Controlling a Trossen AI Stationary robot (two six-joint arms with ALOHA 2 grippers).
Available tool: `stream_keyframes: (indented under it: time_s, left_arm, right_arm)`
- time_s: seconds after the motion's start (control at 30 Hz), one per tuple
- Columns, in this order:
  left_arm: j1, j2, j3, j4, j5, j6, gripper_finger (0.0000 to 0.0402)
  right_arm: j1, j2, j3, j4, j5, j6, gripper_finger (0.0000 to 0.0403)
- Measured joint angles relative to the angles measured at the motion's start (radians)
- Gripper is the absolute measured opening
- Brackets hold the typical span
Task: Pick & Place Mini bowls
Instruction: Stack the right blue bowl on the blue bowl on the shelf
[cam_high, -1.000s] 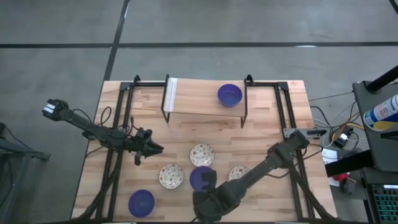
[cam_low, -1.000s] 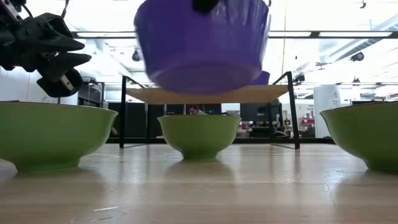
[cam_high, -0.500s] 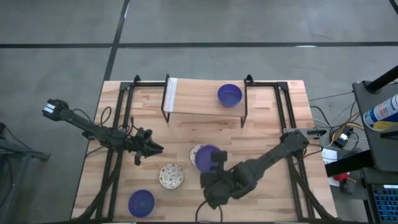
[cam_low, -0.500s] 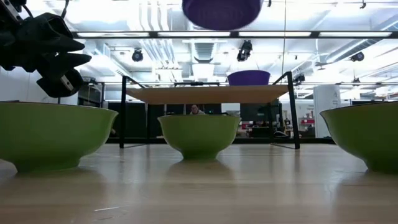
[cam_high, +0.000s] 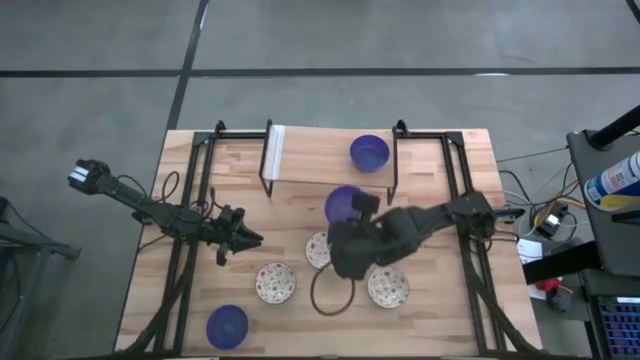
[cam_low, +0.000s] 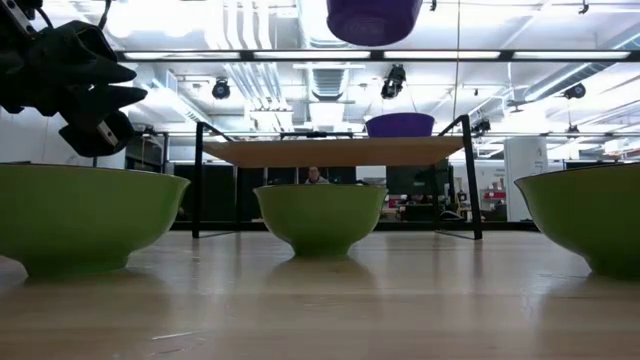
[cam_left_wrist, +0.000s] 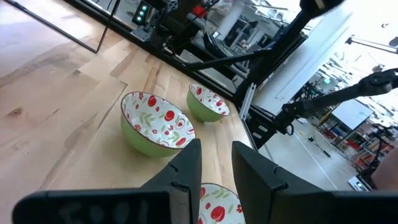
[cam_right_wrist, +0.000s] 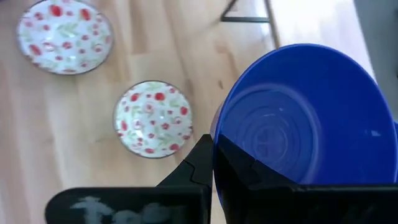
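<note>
My right gripper (cam_high: 352, 216) is shut on a cobalt blue mini bowl (cam_high: 343, 203), high over the table just in front of the raised wooden shelf (cam_high: 310, 165). In the low view that bowl (cam_low: 373, 18) is at the top. A second blue bowl (cam_high: 369, 152) rests by its base on the shelf, and a third (cam_high: 227, 326) stands near the table's near edge. Three cream bowls with red speckles (cam_high: 275, 283) (cam_high: 318, 249) (cam_high: 388, 287) stand on the table. My left gripper (cam_high: 250, 238) hovers left of them, open by a narrow gap. My right gripper pinches the blue bowl's rim (cam_right_wrist: 217, 144), one finger inside the bowl and one outside. The fingers (cam_right_wrist: 202, 163) come from above, pointing down, at the rim's near side. The bowl is lifted clear of the table and sits mouth up.
A black metal frame (cam_high: 205, 180) runs along both sides of the table and the shelf stands on its own black wire legs. A flat white strip lies across the shelf's left end. Bare wood lies under the shelf and at the table's far left. A cluttered cart (cam_high: 610, 180) stands off the table's right.
My right gripper has carried the blue bowl up from low over the table's near edge, then toward the far edge, to just in front of the shelf. The cream bowl on the right, hidden under the arm before, now shows.
</note>
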Motion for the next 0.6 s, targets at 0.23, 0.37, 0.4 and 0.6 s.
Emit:
stream_keyframes:
  time_s: [0.23,0.37,0.4,0.6]
  left_arm:
    - [0.000,0.001,0.000,0.000,0.000,0.000,0.0083]
    - [0.000,0.001,0.000,0.000,0.000,-0.001,0.0083]
    - [0.000,0.001,0.000,0.000,0.000,-0.001,0.0083]
    - [0.000,0.001,0.000,0.000,0.000,0.000,0.0083]
  right_arm:
    - [-0.091,-0.008,0.000,-0.004,-0.001,-0.039,0.0008]
    - [-0.150,-0.012,0.000,-0.004,-0.008,-0.061,0.0008]
    - [-0.166,-0.013,0.000,-0.004,-0.013,-0.065,0.0008]
    - [-0.257,-0.026,-0.001,-0.004,-0.057,-0.071,0.0008]
